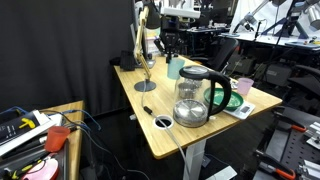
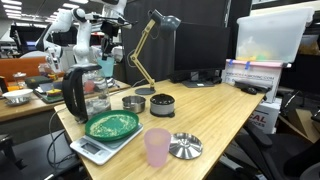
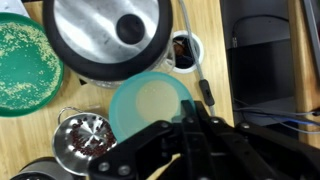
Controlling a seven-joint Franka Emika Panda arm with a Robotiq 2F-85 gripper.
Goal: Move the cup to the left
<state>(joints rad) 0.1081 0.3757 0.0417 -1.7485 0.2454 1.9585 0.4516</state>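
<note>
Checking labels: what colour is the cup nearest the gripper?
The cup is light teal, clearest in wrist view.

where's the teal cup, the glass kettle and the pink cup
teal cup (image 3: pixel 150 100): wrist view, on its inside bottom
glass kettle (image 1: pixel 190 105): an exterior view, on its clear body
pink cup (image 2: pixel 158 148): an exterior view, on its side wall

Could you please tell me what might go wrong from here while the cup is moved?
1. The gripper holds the teal cup up by its rim, with the glass kettle crowding it; the cup could knock the kettle.
2. A small bowl of reddish bits sits close by; a lowered cup might tip it.
</note>
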